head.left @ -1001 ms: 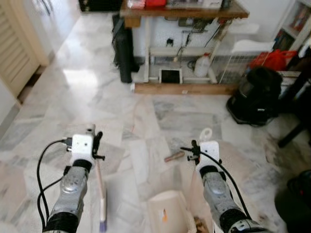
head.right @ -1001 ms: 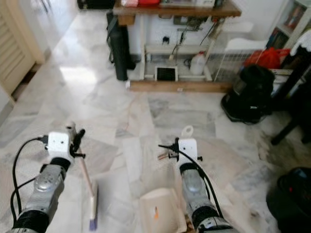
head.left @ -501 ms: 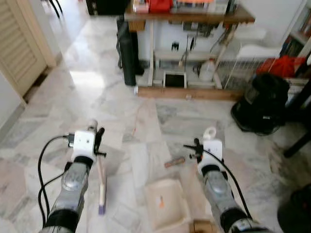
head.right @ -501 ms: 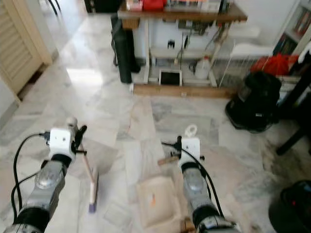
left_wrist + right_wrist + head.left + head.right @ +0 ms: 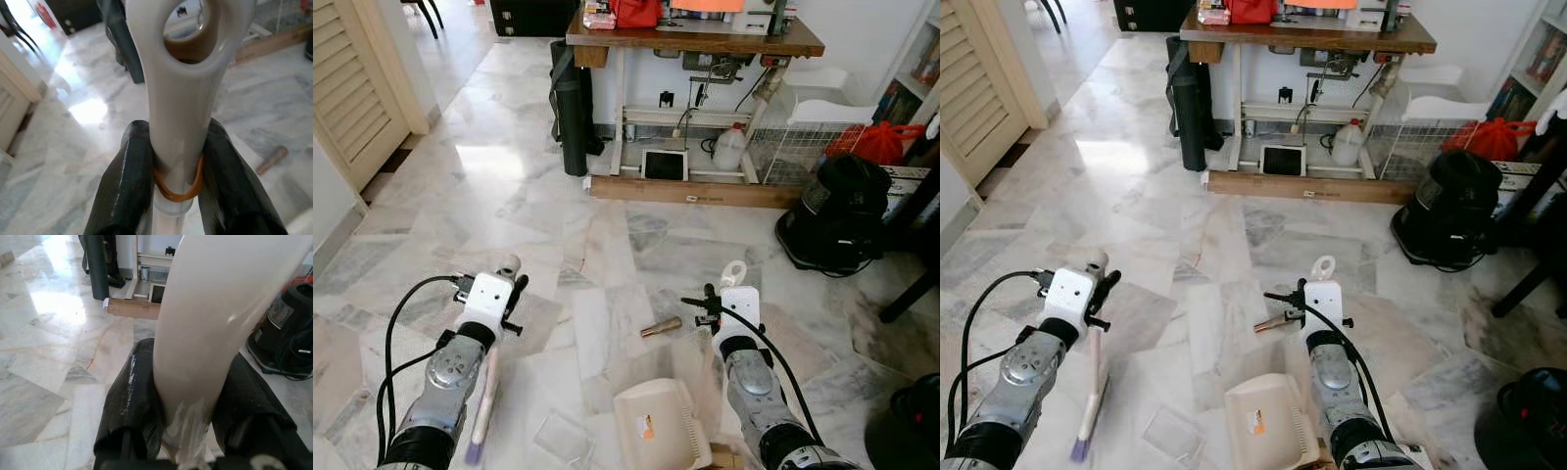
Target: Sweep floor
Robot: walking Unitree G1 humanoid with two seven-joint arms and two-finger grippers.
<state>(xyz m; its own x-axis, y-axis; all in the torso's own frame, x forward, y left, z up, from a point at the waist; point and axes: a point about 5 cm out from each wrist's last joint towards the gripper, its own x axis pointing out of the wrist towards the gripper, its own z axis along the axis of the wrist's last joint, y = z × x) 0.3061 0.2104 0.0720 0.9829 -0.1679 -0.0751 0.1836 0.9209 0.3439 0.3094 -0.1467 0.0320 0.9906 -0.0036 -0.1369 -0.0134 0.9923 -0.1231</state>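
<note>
1. Two end effectors: the left end effector (image 5: 178, 186) and the right end effector (image 5: 190, 416).
2. One broom (image 5: 481, 403).
3. One dustpan (image 5: 658, 428).
4. One small brown stick (image 5: 661, 326) on the floor (image 5: 460, 186).
5. One flat clear piece (image 5: 554, 433) on the floor.
6. One bench (image 5: 695, 39).
7. One white jug (image 5: 729, 150).
8. One black vacuum cleaner (image 5: 832, 211).
9. One wire basket (image 5: 783, 152).
10. One red bag (image 5: 879, 142).
</note>
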